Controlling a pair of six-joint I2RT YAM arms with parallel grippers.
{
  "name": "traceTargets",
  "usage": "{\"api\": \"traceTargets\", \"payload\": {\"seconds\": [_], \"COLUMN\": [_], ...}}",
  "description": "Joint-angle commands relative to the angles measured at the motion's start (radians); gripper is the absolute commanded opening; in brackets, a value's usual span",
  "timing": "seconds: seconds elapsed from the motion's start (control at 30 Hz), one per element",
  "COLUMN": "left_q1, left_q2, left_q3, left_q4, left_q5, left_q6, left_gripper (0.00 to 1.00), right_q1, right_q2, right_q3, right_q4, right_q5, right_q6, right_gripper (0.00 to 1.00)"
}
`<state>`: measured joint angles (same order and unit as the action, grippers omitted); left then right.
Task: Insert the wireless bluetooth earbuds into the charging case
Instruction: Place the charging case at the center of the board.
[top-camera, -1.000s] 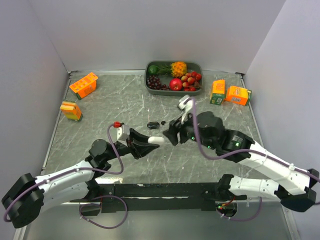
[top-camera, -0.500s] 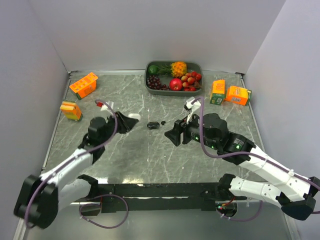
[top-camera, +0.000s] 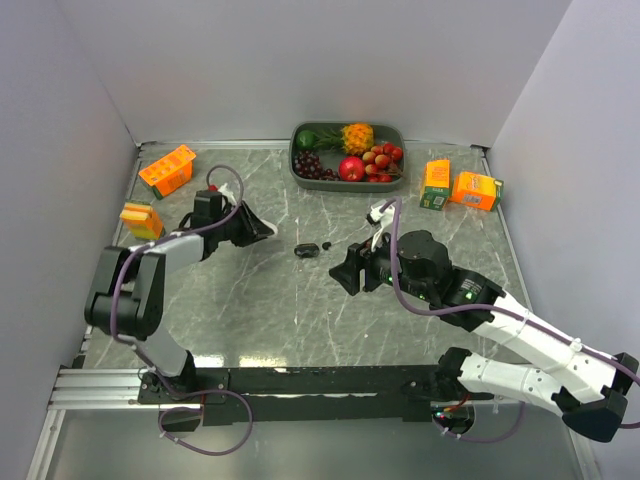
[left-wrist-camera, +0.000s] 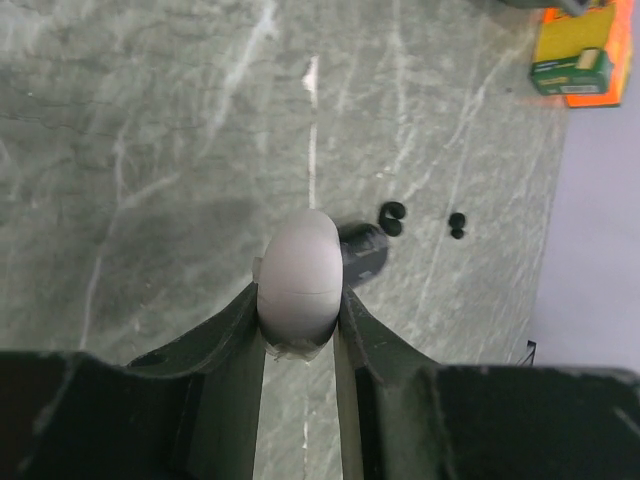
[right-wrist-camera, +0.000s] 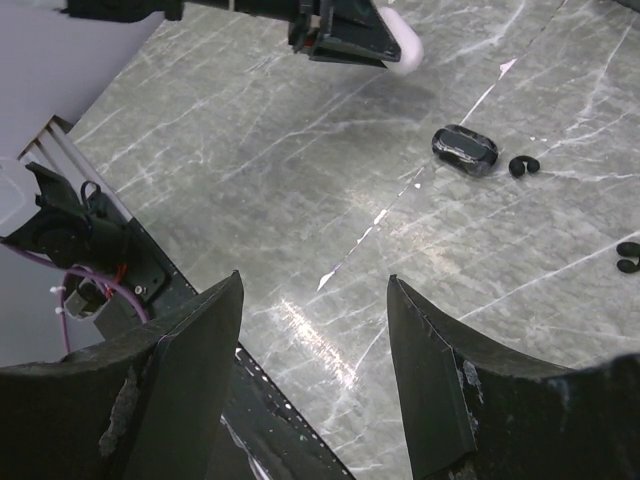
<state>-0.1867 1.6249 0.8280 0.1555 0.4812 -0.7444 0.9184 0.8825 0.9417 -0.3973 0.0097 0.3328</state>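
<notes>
Over the desk (top-camera: 250, 300), left fingers (left-wrist-camera: 243, 325) clamp a white case (left-wrist-camera: 300, 270); right fingers (right-wrist-camera: 430, 380) spread wide, empty. Risk: tiny black earbuds (left-wrist-camera: 392, 218) could skitter away if pinched off-centre.

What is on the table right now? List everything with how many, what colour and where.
white charging case: one, white, held in the left end effector
black charging case: one, black, mid-table
black earbuds: two, black, loose on the table beside the black case
cartons: four, orange, two far left, two far right
tray: one, dark grey, far edge, centre
fruit: several, red, purple, green, yellow-orange, in the tray
table: one, grey marble
left end effector: shut on the white case
right end effector: open, empty, right of the black case
</notes>
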Motion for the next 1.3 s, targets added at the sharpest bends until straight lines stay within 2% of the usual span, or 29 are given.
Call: {"api": "traceTargets", "payload": {"seconds": [0.0,0.23,0.3,0.43,0.47,0.57,0.67,0.93,1.27], "left_q1": [0.007,0.009,0.009,0.012,0.012,0.019,0.030,0.075,0.153], "left_q2": [0.084,0.171,0.182,0.193,0.193,0.191,0.184,0.158,-0.005], "left_q3": [0.069,0.068,0.066,0.060,0.057,0.046,0.039,0.033,-0.010], "left_q4": [-0.068,-0.066,-0.068,-0.076,-0.079,-0.094,-0.115,-0.206,-0.353], "left_q5": [0.036,0.039,0.037,0.042,0.043,0.037,0.030,0.004,-0.044], "left_q6": [0.040,0.046,0.051,0.059,0.059,0.065,0.074,0.114,0.188], "left_gripper": [0.01,0.01,0.05,0.23,0.32,0.48,0.55,0.62,0.64], "right_q1": [-0.009,-0.013,-0.012,-0.012,-0.012,-0.015,-0.015,-0.013,-0.019], "right_q2": [-0.013,-0.033,-0.033,-0.030,-0.031,-0.027,-0.025,-0.027,-0.028], "right_q3": [0.025,0.032,0.034,0.039,0.039,0.040,0.040,0.042,0.035], "right_q4": [0.015,0.000,-0.006,-0.011,-0.009,-0.011,-0.012,-0.020,-0.020], "right_q5": [-0.004,-0.001,0.003,0.003,0.003,0.003,0.001,0.009,0.015], "right_q6": [0.005,0.000,0.005,0.009,0.011,0.015,0.017,0.015,0.006], "right_gripper": [0.67,0.67,0.67,0.67,0.67,0.67,0.67,0.67,0.67]}}
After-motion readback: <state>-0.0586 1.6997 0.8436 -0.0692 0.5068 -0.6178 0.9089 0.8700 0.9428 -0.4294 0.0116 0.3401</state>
